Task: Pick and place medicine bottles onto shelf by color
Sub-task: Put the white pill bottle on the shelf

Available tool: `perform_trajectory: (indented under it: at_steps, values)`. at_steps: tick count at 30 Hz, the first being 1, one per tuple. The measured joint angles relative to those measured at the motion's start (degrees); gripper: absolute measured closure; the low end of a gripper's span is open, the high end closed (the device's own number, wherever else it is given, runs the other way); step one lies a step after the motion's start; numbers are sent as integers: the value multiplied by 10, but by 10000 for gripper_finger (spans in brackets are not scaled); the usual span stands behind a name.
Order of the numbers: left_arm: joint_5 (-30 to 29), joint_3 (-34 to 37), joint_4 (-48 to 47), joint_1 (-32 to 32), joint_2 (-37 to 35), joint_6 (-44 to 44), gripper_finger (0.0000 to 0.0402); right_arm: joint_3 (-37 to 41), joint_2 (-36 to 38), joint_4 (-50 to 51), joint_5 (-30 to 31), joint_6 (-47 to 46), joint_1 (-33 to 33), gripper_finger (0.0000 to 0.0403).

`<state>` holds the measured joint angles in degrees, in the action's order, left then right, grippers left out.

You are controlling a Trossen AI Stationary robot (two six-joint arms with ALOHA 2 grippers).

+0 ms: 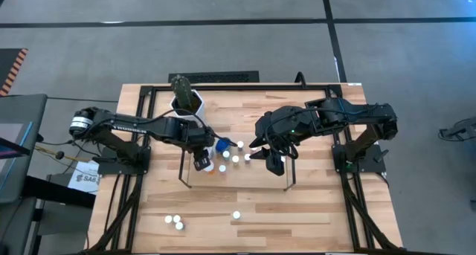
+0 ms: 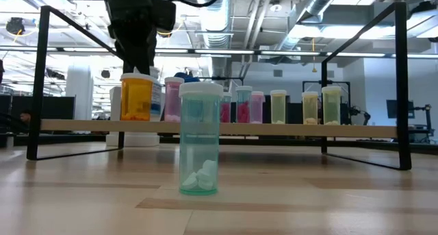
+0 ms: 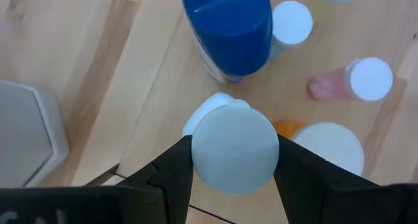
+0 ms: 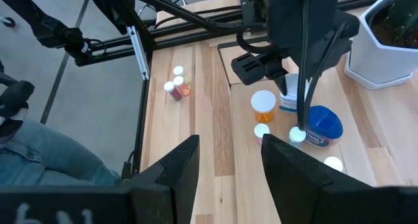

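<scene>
The shelf (image 1: 253,178) stands mid-table with a row of medicine bottles on it: an orange one (image 2: 137,98), pink ones (image 2: 173,98), yellowish ones (image 2: 278,106) and a larger blue-capped one (image 3: 228,28). My left gripper (image 1: 201,163) hangs over the shelf's left end, shut on a white-capped bottle (image 3: 235,149) beside the orange bottle (image 3: 330,145). My right gripper (image 1: 274,163) is raised above the shelf's right part, open (image 4: 228,165) with nothing between its fingers. A teal clear bottle (image 2: 200,139) stands upright on the table in front of the shelf. My left gripper pinches the bottle's white cap by its rim (image 3: 196,152) between its two fingers (image 3: 171,175), one on each side. The fingers come from above, slanting steeply down. The bottle's body hangs below the cap; whether its bottom rests on the shelf I cannot tell.
A white hexagonal pot (image 1: 187,102) stands just beyond the shelf's left end. Three loose white-capped bottles (image 1: 173,221) (image 1: 236,215) stand toward the table's near edge. The black table frame (image 1: 141,121) runs along the sides. A person's leg (image 4: 39,159) shows beside the table.
</scene>
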<state>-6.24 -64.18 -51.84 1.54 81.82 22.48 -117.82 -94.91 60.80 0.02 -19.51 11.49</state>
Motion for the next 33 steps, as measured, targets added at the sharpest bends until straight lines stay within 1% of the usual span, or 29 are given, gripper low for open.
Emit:
perform_trajectory:
  at_steps: [15,23,33]
  values:
    - [0,-1,11,0,-1,-113,236,0,0,0,0,0,0,217]
    - [15,-3,23,-2,9,-134,236,0,0,0,0,0,0,217]
    - [25,-3,17,-4,28,-132,236,0,0,-1,0,0,0,217]
